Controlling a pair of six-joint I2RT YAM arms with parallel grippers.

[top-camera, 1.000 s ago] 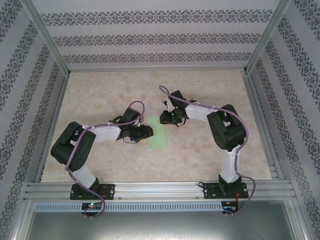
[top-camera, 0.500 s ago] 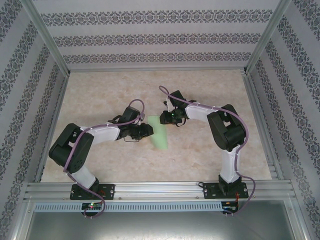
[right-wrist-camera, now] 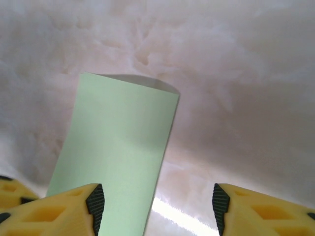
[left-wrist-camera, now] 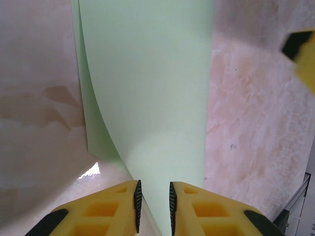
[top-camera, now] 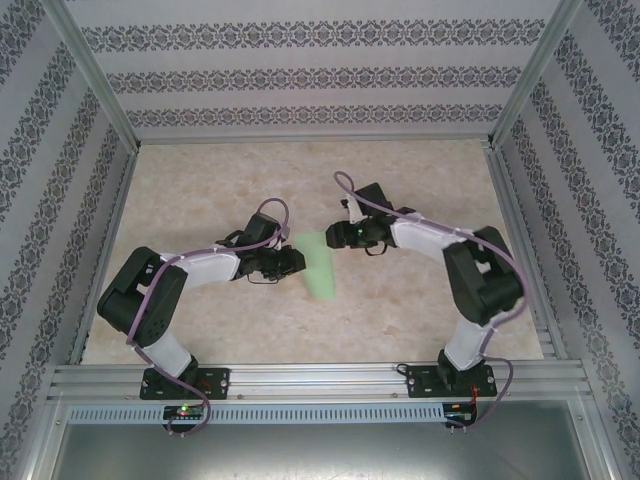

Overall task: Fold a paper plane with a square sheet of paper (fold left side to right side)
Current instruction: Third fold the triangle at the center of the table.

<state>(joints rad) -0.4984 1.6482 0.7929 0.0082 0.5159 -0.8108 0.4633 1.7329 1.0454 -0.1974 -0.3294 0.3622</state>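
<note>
The square sheet of paper [top-camera: 318,264], pale mint green, lies folded into a narrow strip at the middle of the table. In the left wrist view its upper layer [left-wrist-camera: 147,88] curls up off the lower layer and runs in between my left fingers. My left gripper [top-camera: 296,262] [left-wrist-camera: 155,202] is at the strip's left edge, its jaws narrowed onto that raised flap. My right gripper [top-camera: 337,237] [right-wrist-camera: 158,204] hovers at the strip's far right corner, jaws wide open with nothing between them. The sheet [right-wrist-camera: 118,147] bows up there, beside its left finger.
The marble-patterned tabletop [top-camera: 420,180] is bare around the sheet. Metal frame rails [top-camera: 300,378] run along the near edge, and patterned walls close in the other three sides. One yellow fingertip of the right gripper [left-wrist-camera: 301,49] shows at the upper right of the left wrist view.
The right gripper has opened and drawn back to the right, off the sheet. The left jaws have narrowed, and the strip has changed from a flat rectangle to a tapered, lifted shape.
</note>
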